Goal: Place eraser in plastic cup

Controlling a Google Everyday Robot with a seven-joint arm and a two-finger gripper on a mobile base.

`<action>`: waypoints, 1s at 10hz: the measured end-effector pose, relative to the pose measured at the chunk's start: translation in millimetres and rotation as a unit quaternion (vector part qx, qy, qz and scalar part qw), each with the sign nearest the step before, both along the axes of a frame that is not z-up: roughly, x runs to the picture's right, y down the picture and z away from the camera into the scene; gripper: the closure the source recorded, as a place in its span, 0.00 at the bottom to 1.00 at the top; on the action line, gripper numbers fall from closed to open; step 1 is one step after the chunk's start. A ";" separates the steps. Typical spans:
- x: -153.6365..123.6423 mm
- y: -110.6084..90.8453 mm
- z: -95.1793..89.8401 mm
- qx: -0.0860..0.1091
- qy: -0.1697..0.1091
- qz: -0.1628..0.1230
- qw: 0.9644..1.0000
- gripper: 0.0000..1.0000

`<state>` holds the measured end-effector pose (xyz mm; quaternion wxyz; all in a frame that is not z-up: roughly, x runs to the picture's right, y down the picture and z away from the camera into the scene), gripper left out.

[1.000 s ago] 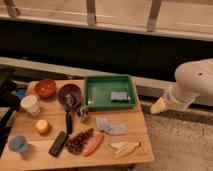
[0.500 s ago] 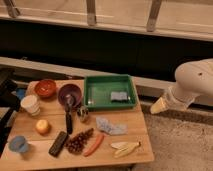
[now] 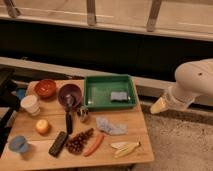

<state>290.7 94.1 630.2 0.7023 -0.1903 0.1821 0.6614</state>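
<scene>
My jaws sit at the pale, tapered end of my smooth white arm (image 3: 192, 82), off the right edge of the desk (image 3: 141, 131) and above the speckled floor (image 3: 182, 147). They stand apart with nothing in them.

The eraser (image 3: 58, 143) is a matte black rectangular block. It lies flat near the front left of the wooden desk, angled slightly. The plastic cup (image 3: 19, 145) stands upright near the eraser's left, close to the front left corner. It is short and round, light blue with a pale inside.

A knobbly dark bunch of grapes (image 3: 79, 141) lies just beside the eraser on its right, and past them is a slim orange carrot (image 3: 93, 145). A black-handled utensil (image 3: 68, 120) runs from the eraser's far end up to the glossy purple bowl (image 3: 69, 94). A round yellow-orange fruit (image 3: 42, 126) lies behind the eraser to its left.

Farther back stand a white cup (image 3: 31, 105) and a red-orange bowl (image 3: 46, 88). The green rectangular tray (image 3: 95, 92) holds a small grey pad (image 3: 118, 96). A crumpled grey-blue cloth (image 3: 111, 126) and a pale banana (image 3: 125, 148) lie toward the right front.

The barest wood is the strip along the right edge, nearest my arm.
</scene>
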 end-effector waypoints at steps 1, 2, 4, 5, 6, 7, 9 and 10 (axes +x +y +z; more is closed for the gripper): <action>0.0 0.0 0.0 0.000 0.000 0.000 1.000 0.20; 0.0 0.0 0.0 0.000 0.000 0.000 1.000 0.20; 0.0 0.0 0.0 0.000 0.000 0.000 1.000 0.20; 0.0 0.0 0.0 0.000 0.000 0.000 1.000 0.20; 0.0 0.0 0.0 0.000 0.000 0.000 1.000 0.20; 0.1 0.2 0.2 -0.001 0.000 -0.002 1.000 0.20; -5.8 -0.8 0.2 -0.002 -0.009 -0.026 1.000 0.20; -18.2 -1.7 1.3 -0.003 -0.019 -0.041 0.999 0.20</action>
